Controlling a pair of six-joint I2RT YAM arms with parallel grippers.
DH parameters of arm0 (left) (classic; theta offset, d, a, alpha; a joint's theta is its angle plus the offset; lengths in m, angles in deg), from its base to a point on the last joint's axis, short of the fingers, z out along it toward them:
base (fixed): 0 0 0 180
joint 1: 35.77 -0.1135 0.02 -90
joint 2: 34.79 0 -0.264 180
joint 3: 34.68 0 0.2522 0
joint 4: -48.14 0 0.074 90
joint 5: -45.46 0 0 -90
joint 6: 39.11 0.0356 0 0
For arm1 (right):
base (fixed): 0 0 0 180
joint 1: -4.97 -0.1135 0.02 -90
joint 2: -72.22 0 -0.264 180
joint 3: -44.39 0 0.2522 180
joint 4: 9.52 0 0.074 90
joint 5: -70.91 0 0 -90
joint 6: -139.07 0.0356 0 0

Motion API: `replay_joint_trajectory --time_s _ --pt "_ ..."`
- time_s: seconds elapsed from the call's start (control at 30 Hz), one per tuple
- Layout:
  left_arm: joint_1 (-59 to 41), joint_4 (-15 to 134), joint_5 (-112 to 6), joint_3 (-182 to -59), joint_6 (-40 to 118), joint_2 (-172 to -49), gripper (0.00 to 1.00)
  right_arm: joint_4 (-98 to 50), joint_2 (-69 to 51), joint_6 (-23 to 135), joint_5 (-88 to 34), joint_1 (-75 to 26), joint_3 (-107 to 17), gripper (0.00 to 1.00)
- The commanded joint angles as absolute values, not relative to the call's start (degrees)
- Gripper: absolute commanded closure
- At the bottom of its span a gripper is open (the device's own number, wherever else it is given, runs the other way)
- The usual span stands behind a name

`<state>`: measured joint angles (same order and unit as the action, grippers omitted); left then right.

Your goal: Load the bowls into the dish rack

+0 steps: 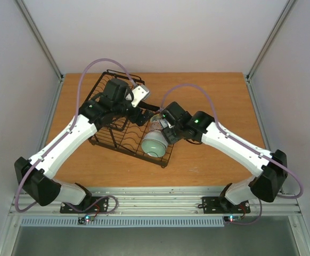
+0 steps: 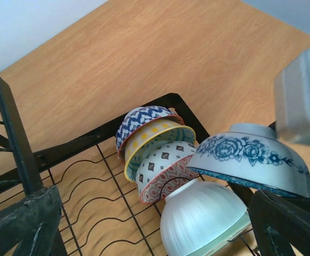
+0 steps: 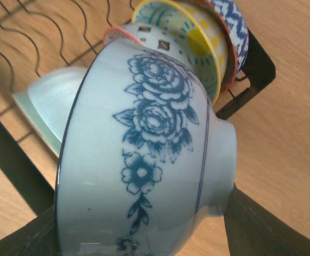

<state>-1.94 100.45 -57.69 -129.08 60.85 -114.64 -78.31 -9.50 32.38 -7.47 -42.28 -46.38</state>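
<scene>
The black wire dish rack lies left of centre on the table. At its right end three patterned bowls stand on edge in a row: blue zigzag, yellow-rimmed and red-and-white. A pale green bowl leans next to them, foot up. My right gripper is shut on a white bowl with blue flowers, held just above the green bowl. My left gripper hangs open over the rack floor with nothing between its fingers.
The rack's raised basket section stands at its far left end, under the left arm. A grey block on the right arm hangs close to the left gripper. Bare wooden tabletop surrounds the rack, with walls on three sides.
</scene>
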Motion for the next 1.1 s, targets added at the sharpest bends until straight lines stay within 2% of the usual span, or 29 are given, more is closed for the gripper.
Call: replay_joint_trajectory --time_s 0.0,0.5,1.07 --pt "-2.0 98.9 -55.4 -129.8 62.4 -114.2 0.03 -80.0 -10.9 26.1 -0.9 -44.0 -49.1 0.99" --pt "-2.0 99.5 -56.1 -129.9 63.3 -114.1 0.03 -81.4 -21.7 20.1 9.9 -51.0 -52.6 0.99" --pt "-2.0 99.4 -56.2 -129.3 63.8 -113.6 0.03 -84.6 -30.9 15.0 11.9 -53.3 -58.9 0.99"
